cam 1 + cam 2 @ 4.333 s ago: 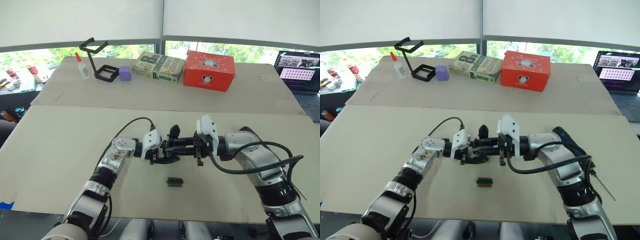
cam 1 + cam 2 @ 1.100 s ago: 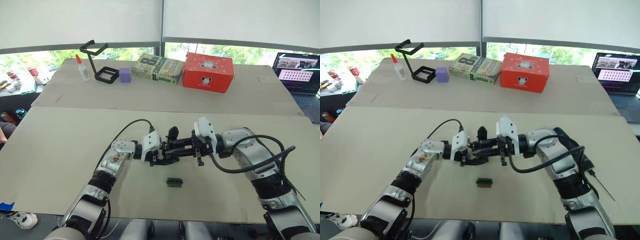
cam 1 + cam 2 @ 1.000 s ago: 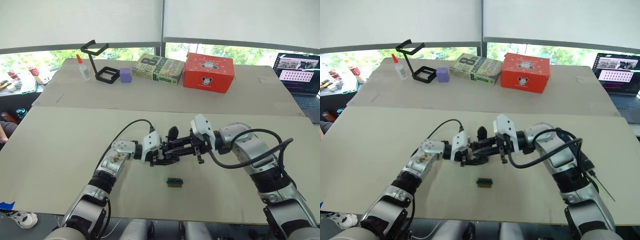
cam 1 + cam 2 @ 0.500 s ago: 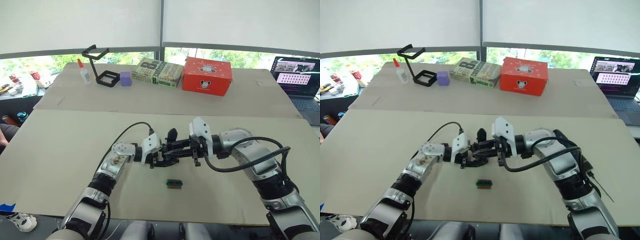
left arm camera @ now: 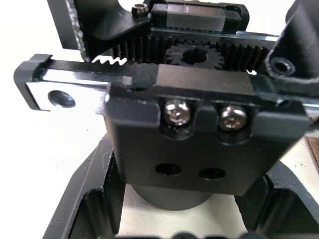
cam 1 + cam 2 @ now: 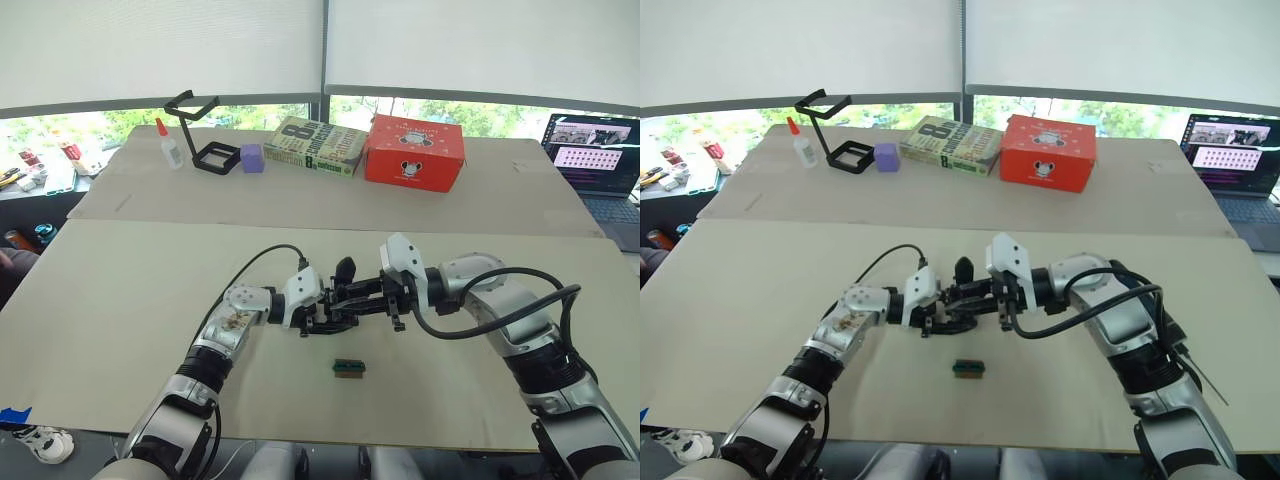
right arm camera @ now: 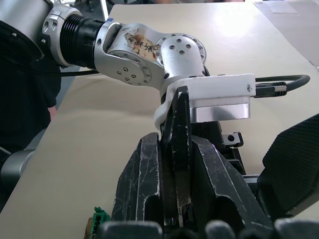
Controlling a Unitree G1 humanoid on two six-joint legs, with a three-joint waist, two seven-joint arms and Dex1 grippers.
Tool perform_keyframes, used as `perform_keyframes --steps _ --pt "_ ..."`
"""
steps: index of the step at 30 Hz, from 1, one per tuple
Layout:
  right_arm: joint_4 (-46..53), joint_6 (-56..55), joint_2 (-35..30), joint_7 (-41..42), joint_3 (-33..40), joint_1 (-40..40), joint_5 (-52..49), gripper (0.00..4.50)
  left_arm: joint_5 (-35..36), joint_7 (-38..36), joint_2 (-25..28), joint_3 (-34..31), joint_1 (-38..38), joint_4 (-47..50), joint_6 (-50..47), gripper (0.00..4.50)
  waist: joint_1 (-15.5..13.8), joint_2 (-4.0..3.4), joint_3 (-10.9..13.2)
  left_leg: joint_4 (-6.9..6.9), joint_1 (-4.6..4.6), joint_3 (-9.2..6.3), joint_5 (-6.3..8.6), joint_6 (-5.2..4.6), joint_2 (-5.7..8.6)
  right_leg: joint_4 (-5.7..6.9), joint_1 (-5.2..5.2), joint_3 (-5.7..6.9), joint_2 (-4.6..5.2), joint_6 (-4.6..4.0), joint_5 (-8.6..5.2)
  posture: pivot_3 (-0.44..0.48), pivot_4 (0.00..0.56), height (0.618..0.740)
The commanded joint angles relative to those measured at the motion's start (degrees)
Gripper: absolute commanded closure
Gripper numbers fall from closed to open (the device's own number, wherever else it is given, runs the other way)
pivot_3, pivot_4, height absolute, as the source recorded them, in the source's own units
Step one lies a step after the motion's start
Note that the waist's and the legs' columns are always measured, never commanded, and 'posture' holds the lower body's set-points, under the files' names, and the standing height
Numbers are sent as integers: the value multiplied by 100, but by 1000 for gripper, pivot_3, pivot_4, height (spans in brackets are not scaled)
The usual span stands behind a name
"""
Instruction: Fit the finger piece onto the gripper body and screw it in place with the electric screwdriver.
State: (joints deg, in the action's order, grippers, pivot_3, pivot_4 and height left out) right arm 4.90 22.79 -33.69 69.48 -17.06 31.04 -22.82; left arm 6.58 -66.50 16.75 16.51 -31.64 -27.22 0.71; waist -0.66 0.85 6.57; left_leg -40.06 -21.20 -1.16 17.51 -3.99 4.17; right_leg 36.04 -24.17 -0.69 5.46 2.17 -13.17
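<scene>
Along the far table, from ten o'clock toward one, stand a white glue bottle (image 6: 167,142) with a red cap, a black wire-frame stand (image 6: 203,128), a lilac cube (image 6: 251,158), a book (image 6: 313,146) whose cover shows a large "8" (the smaller print cannot be read), and a red carton (image 6: 414,153) bearing a small round mouse-like emblem; an open laptop (image 6: 598,145) sits at two o'clock at the table's edge. The near table (image 6: 110,300) is a plain matte beige board, bare and open at nine and three o'clock. At its centre the left gripper (image 6: 322,313) is clamped on the gripper body (image 5: 189,124), a blocky black plastic piece with a toothed rack, a small gear and two bright screw heads. Touching it at three o'clock, the right gripper (image 6: 372,296) pinches the flat, tapered finger piece (image 7: 178,149) narrowly between its pads. A small green-and-brown block (image 6: 348,367) lies just at six o'clock of the two, apart from them.
</scene>
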Motion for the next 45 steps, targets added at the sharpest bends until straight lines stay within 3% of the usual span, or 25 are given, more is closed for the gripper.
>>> perform_keyframes --steps 1,8,19,29,45 --pt "-507 206 -245 -8 -507 -455 621 4163 123 -184 13 -41 -124 282 39 2152 0 0 0 0 0 0 0 0 0 0 0 0 0 0 0 0 150 740" --pt "-386 677 -241 -362 -480 -483 565 4163 127 -177 -6 -36 -134 277 37 2152 4 0 -5 4 1 0 0 0 0 -2 0 -1 0 0 0 0 150 740" --pt "-929 90 -222 324 -754 -120 760 4163 145 -179 64 -62 -84 385 -5 2152 2 0 -7 10 0 0 0 0 0 -6 -1 -1 1 0 0 0 150 740" --pt "-839 396 -263 -283 -758 -281 915 4163 158 -152 89 -50 -6 494 -52 2152 17 1 -19 22 7 -1 -1 3 -2 -6 1 -2 2 -1 0 0 150 740" --pt "-746 390 -319 -221 -825 -313 843 4163 168 -197 136 -39 40 539 -43 2152 23 2 -28 29 7 -1 0 3 -4 -8 0 -2 2 -5 -2 0 150 740"
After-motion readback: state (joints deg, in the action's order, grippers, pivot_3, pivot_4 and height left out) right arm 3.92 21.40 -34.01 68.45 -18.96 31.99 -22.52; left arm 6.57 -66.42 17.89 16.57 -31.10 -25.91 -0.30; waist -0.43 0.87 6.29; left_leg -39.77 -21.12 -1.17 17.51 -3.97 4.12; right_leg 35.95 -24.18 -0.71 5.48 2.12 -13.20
